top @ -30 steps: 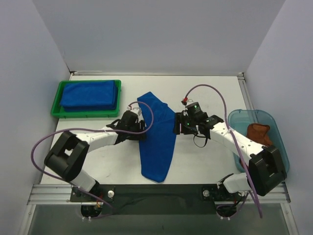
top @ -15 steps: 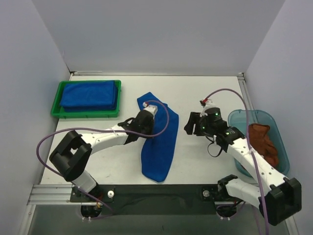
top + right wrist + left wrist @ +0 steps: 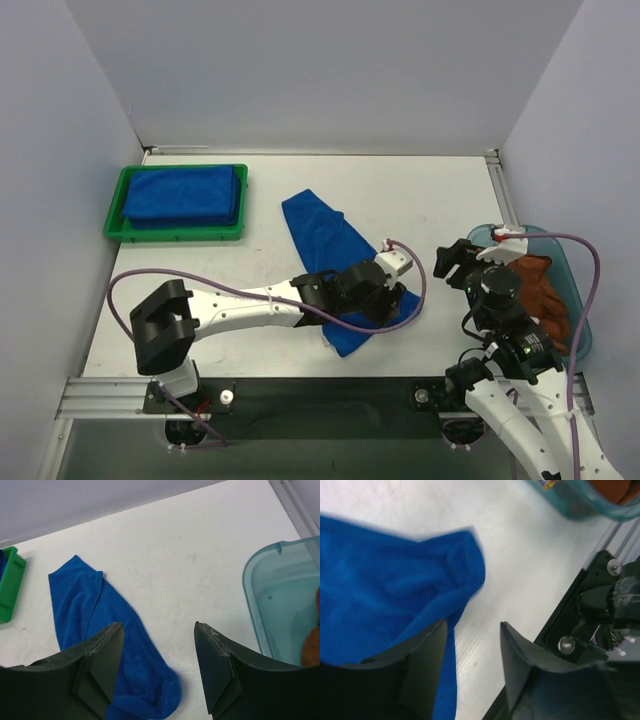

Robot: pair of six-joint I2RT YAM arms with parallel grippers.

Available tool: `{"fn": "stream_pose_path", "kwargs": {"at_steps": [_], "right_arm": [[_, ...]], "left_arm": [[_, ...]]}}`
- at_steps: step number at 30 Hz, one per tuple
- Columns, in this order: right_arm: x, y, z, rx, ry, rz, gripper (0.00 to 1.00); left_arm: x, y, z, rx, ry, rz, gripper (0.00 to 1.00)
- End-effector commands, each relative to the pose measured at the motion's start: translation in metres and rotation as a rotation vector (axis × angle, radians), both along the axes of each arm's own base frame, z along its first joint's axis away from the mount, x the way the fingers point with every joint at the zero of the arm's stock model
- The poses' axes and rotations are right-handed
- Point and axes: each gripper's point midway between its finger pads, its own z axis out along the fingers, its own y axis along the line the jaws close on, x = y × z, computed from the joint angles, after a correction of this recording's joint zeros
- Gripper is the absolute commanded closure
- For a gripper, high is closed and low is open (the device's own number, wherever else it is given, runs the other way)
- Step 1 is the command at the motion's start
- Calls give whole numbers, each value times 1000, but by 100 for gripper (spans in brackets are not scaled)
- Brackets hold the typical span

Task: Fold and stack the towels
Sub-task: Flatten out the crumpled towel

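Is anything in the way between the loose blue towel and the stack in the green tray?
Nothing visible: only bare table separates the blue towel from the green tray. The left arm lies nearer the front, the left claw at the towel's near end.

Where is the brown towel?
In the top view, the brown towel lies inside the teal bin, at the table's right edge.

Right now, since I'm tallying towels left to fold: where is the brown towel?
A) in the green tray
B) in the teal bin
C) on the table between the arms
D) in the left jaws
B: the brown towel lies bunched inside the teal bin.
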Motion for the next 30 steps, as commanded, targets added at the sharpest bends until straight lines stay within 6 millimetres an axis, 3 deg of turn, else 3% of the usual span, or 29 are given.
{"fn": "stream_pose_path", "kwargs": {"at_steps": [1,3,4,6,8,9,10,14,18,19,21,22,23,26,30], "right_arm": [[-7,-30,-15,-35,15,-153,42],[-7,-33,-18,-38,20,-167,43],[-6,-32,-20,-42,27,-164,43],[0,-19,-27,-50,73,-104,44],[6,-5,-35,-57,113,-32,46],[11,5,-46,-65,168,9,47],[14,18,-50,-49,196,72,47],[19,50,-87,-22,370,195,50],[17,73,-130,30,556,268,52],[16,77,-136,43,584,285,52],[12,89,-153,79,659,328,52],[10,91,-159,83,686,333,52],[6,91,-172,81,735,335,52],[-1,89,-193,120,834,316,52],[-31,87,-220,248,990,292,52]], "left_arm": [[1,14,32,-99,-11,17,41],[-3,29,27,-98,-12,25,33],[-2,36,41,-129,-29,37,26],[7,55,33,-109,-36,103,23],[33,80,28,-99,-29,203,24],[40,91,14,-87,18,250,25],[63,108,6,-77,38,324,27],[98,133,-30,-3,66,428,30],[122,129,-55,79,61,444,30],[126,129,-70,118,68,450,30],[139,125,-72,138,47,464,30],[141,128,-88,189,57,474,30],[149,129,-86,203,36,498,30],[154,140,-106,282,45,534,30],[145,165,-127,345,83,594,40]]}}
